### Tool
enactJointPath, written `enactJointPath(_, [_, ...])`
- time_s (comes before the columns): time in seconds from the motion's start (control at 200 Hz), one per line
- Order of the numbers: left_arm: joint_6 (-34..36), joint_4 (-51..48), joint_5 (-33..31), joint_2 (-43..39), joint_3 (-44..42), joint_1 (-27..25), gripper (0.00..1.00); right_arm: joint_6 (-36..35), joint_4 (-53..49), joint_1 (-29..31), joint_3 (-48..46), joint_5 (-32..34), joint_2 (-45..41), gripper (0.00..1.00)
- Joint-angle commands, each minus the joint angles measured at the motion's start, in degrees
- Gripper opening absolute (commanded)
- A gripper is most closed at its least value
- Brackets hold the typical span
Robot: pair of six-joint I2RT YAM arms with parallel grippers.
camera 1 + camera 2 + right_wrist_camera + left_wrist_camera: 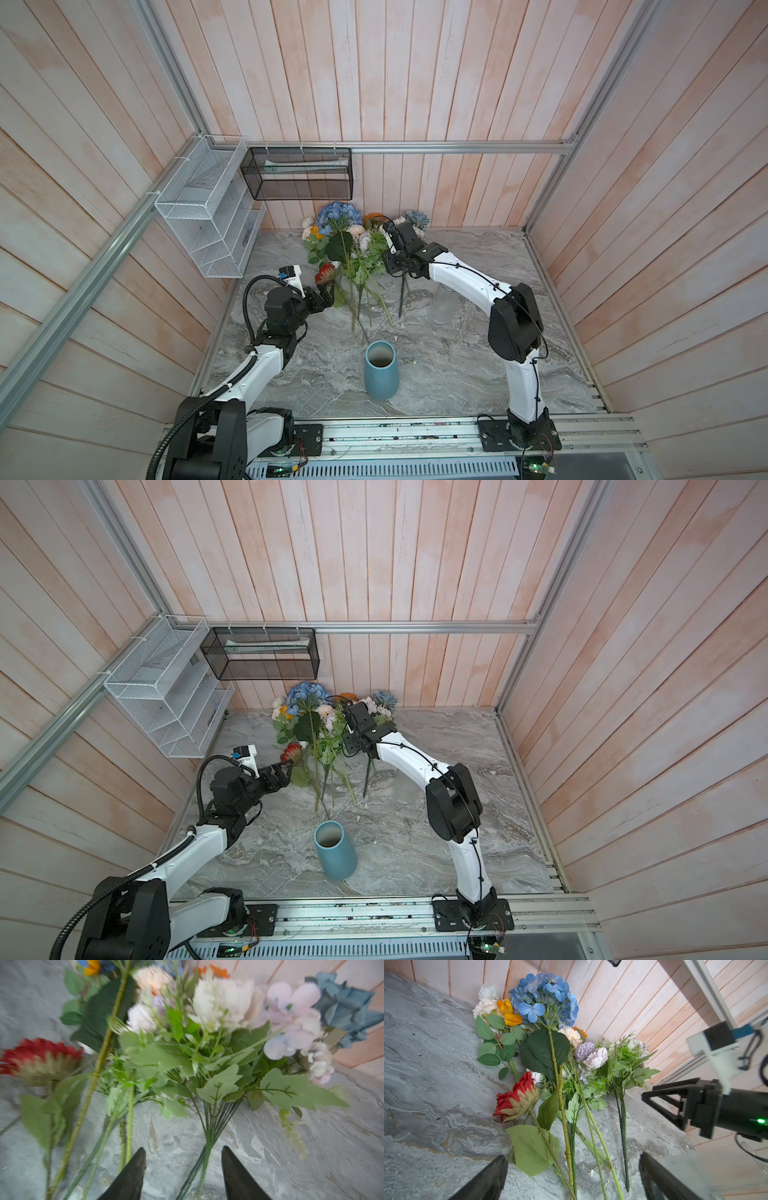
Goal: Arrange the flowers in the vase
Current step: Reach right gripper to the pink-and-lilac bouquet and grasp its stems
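Flowers (353,245) are all lying in a heap on the marble table (478,374), upper middle of both top views. The blooms sit up against the back wall and the stems point down the frame toward the blue vase (380,368). That one stands upright at lower centre, just past the longest stem ends. The left gripper (326,297) has its fingers spread wide and sits just beside the red bloom (325,272) at the left edge of the heap, pinching nothing. The right gripper (182,1150) is still above the right side of the pile. Its jaws are apart above the dark green stem bundle (207,1142) of a white-and-lilac spray (right wrist view is pretty blurry, but there's a gap on both sides). A clear glass vase (442,307) stands under the right arm.
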Motion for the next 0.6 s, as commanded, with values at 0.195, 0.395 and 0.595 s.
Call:
enactJointPath(0.195, [0.72, 2.36, 3.72, 3.35, 1.73, 0.16, 1.0, 2.71, -4.74, -3.39, 8.07, -0.19, 7.95, 0.62])
enactJointPath(0.395, [-0.44, 2.46, 4.27, 3.28, 1.32, 0.09, 1.0, 2.81, -1.61, -4.62, 8.89, -2.84, 10.57, 0.61])
enactJointPath(0.595, [-1.16, 2.46, 4.38, 3.34, 1.52, -0.17, 1.0, 3.15, 0.56, -5.76, 8.95, -5.26, 11.84, 0.58])
